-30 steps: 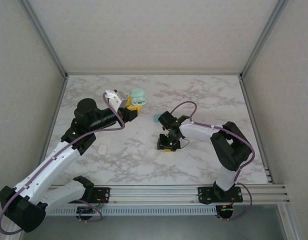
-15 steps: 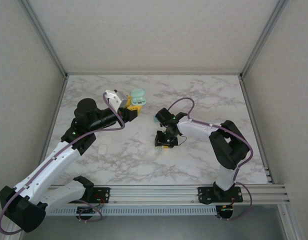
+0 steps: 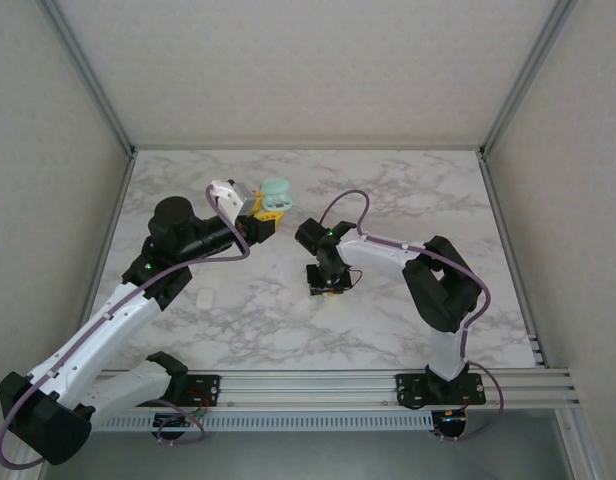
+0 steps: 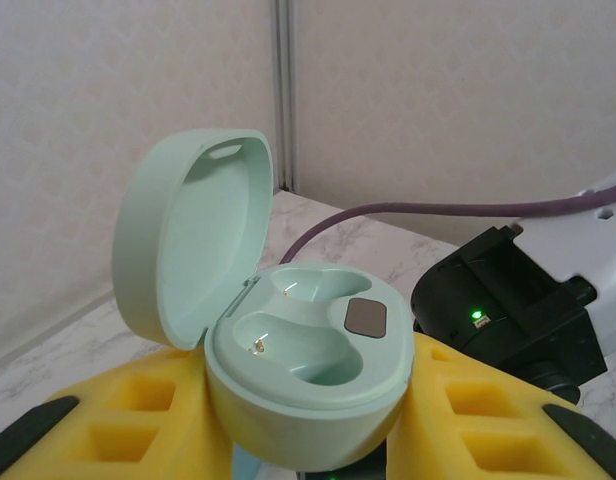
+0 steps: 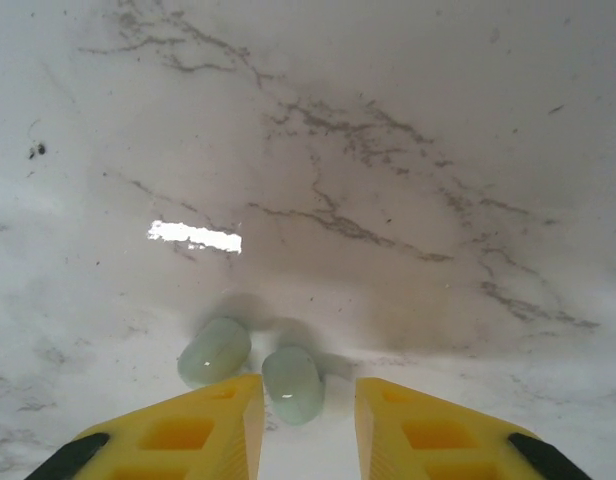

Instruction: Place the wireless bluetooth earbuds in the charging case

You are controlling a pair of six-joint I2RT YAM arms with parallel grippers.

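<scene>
My left gripper point(image 3: 266, 208) is shut on the mint charging case point(image 4: 308, 370), holding it up off the table at the back left point(image 3: 276, 190). The case's lid is tipped open and both wells are empty. Two pale mint earbuds lie side by side on the marble under my right gripper point(image 3: 328, 290). One earbud point(image 5: 293, 383) sits between the yellow fingers, close against the left finger point(image 5: 223, 425), with a gap to the right finger point(image 5: 418, 430). The other earbud point(image 5: 214, 351) lies just outside the left finger. The right gripper point(image 5: 308, 425) is open.
A small white pebble-like thing point(image 3: 204, 297) lies on the table near the left arm. The marble table point(image 3: 408, 190) is boxed in by white walls with metal posts, and a metal rail point(image 3: 318, 380) runs along the near edge.
The right wrist has swung to the left and its jaws have narrowed around the earbud. The left arm and the case have not moved.
</scene>
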